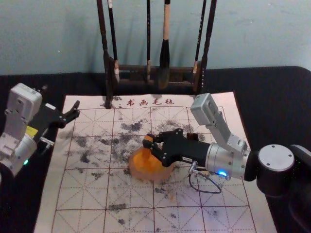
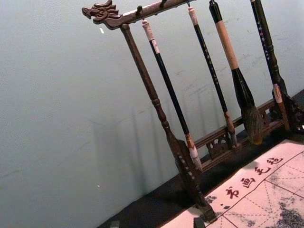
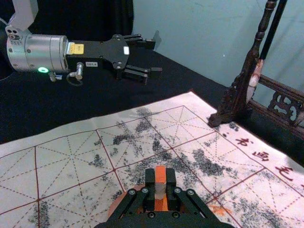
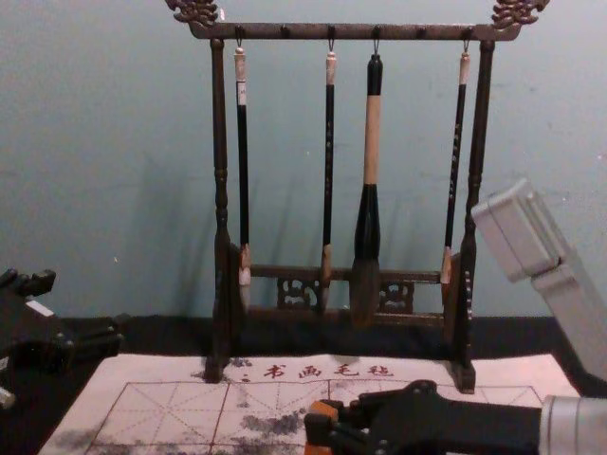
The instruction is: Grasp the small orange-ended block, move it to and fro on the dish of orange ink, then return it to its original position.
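R gripper (image 1: 150,141) pinches small orange-ended block (image 1: 147,139) over dish of orange ink (image 1: 139,174), mid-mat.
Block's orange end pokes up btwn pinching fingertips; contact w/ ink can't be told. Round dish sits well inside edges of pale, gridded mat (image 1: 85,194), smudged w/ dk ink, w/ room to L & near. L gripper (image 4: 80,305), fingers spread, hangs past mat's L side. Carved dk wood rack (image 4: 221,190), w/ long-handled brushes (image 4: 372,142), stands at far edge, well apart from dish.
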`<state>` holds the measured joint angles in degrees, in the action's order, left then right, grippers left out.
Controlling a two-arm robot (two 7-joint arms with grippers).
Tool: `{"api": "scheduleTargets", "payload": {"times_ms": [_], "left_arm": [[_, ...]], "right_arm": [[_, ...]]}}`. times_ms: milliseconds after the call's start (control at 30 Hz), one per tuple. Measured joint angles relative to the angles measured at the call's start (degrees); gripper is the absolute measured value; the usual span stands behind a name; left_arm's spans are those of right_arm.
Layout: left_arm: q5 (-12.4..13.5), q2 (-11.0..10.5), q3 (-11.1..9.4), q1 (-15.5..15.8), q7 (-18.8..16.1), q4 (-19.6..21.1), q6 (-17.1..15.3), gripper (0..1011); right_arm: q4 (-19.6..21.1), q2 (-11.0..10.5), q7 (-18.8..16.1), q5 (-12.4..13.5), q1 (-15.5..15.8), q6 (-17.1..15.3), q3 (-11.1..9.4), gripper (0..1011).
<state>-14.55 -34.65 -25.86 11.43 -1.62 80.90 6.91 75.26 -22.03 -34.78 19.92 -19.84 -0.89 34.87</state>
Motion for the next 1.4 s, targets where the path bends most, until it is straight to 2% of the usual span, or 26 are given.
{"api": "scheduleTargets", "payload": {"times_ms": [867, 1167, 1300, 1400], "left_arm": [[0.0, 0.0, 0.0, 0.0, 0.0, 0.0, 0.0, 1001], [0.0, 0.0, 0.0, 0.0, 0.0, 0.0, 0.0, 1001], [0.0, 0.0, 0.0, 0.0, 0.0, 0.0, 0.0, 1001], [0.0, 0.0, 0.0, 0.0, 0.0, 0.0, 0.0, 1001]], "right_arm": [[1.2, -0.9, 0.4, 0.0, 0.9, 0.0, -1.7, 126], [5.9, -2.9, 0.4, 1.5, 2.2, -0.2, -3.3, 126], [8.8, -4.2, 1.1, 2.5, 3.0, -1.0, -4.5, 126], [11.7, -5.4, 2.4, 3.8, 4.2, -1.6, -6.2, 126]]}}
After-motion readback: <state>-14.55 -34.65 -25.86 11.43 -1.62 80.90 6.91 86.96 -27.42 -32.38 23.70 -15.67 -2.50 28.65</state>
